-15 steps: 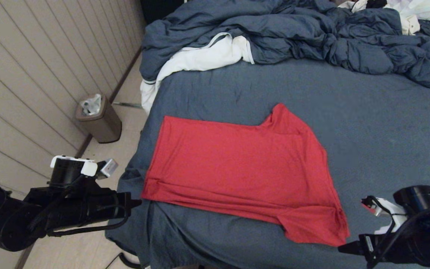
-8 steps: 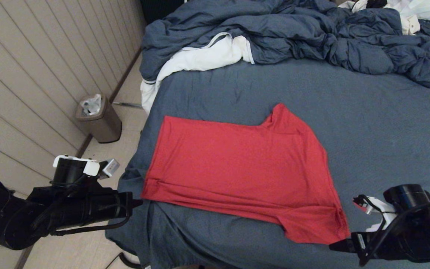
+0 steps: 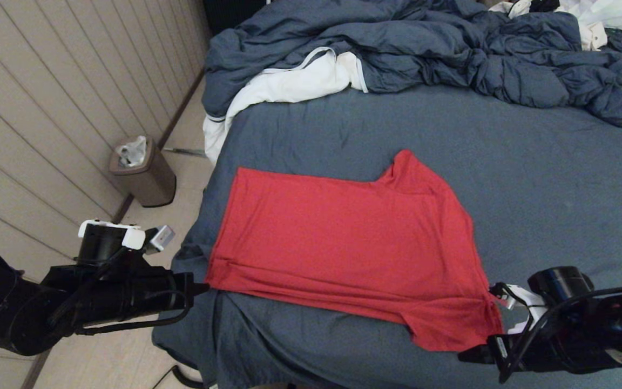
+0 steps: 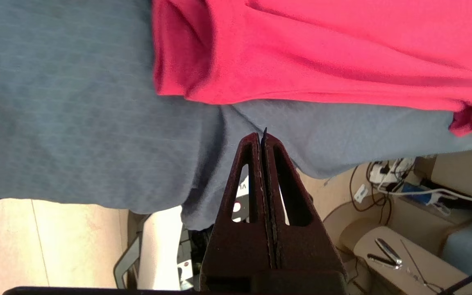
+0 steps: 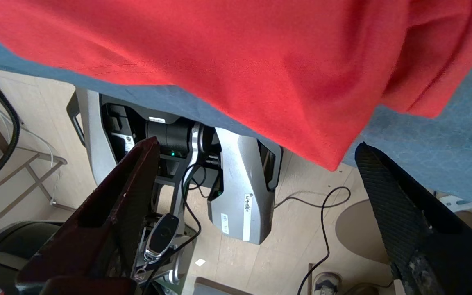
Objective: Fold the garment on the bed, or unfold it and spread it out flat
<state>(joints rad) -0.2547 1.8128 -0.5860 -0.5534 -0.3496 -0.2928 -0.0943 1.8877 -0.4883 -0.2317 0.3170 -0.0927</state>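
Red shirt laid out on the bed, both arms at its near corners

The garment (image 3: 354,248) lies mostly flat on the bed (image 3: 532,178). Left gripper (image 3: 201,289), fingers pressed together, sits beside the hem corner; right gripper (image 3: 467,356), fingers spread wide, is at the near sleeve.

Rumpled slate-blue duvet (image 3: 451,48), white cloth with dark trim (image 3: 284,86), small brown bin (image 3: 143,173) beside panelled wall (image 3: 46,108)

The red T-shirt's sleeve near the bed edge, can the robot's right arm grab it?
Probably yes. The right gripper is open beside the red T-shirt, at its near sleeve. Nothing sits between them on the bed.
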